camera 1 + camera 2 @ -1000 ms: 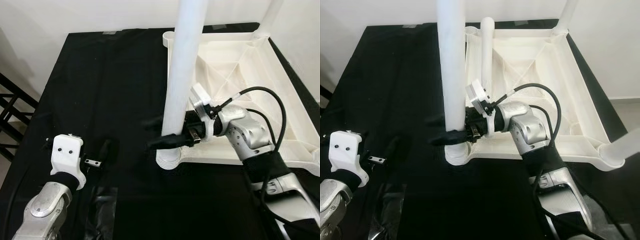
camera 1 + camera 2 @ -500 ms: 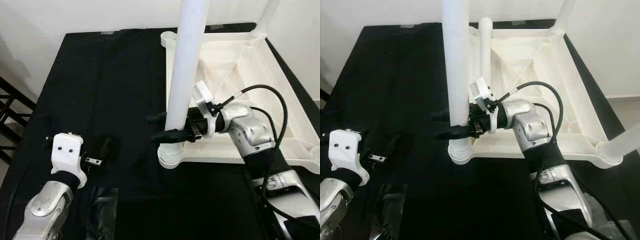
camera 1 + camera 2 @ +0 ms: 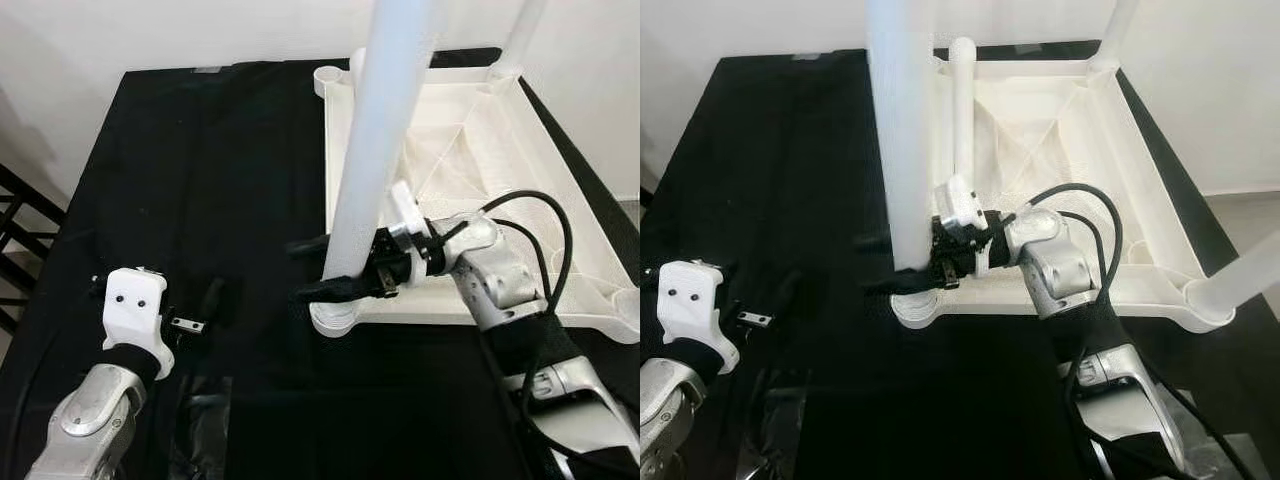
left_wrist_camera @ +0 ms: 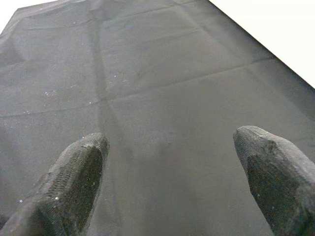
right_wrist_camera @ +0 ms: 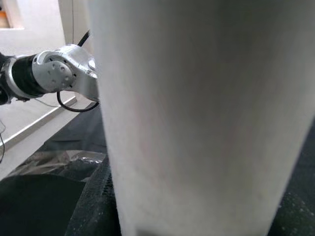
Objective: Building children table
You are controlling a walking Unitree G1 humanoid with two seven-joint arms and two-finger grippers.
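Plastic wrap (image 3: 205,440) lies crumpled on the black cloth (image 3: 220,180) at the near edge of the bench, just beside the left arm, likely packaging from the parts. The left claw (image 3: 205,305) hovers low over the bare cloth with its fingers (image 4: 74,182) spread wide and nothing between them; it sits well apart from the work, seemingly parked out of the way while the other arm does the fitting.

Further in, the right claw (image 3: 335,268) reaches leftward across the near edge of the tabletop (image 3: 500,150) and pinches the lower part of a white leg (image 3: 375,150), one finger on each side, just above the near left corner socket (image 3: 335,320). The grip sits low, probably so the leg can be steered or turned at the joint while staying upright. The right wrist view has the leg's pale surface pressed close against the finger pads (image 5: 93,211). Whether the leg is fully seated in the socket cannot be told.

The tabletop lies upside down on the cloth, ribbed underside up, so the legs can go in from above. Another leg (image 3: 962,110) lies loose inside it along the left side, one rises at the far right (image 3: 522,35), and one at the near right (image 3: 1240,285).
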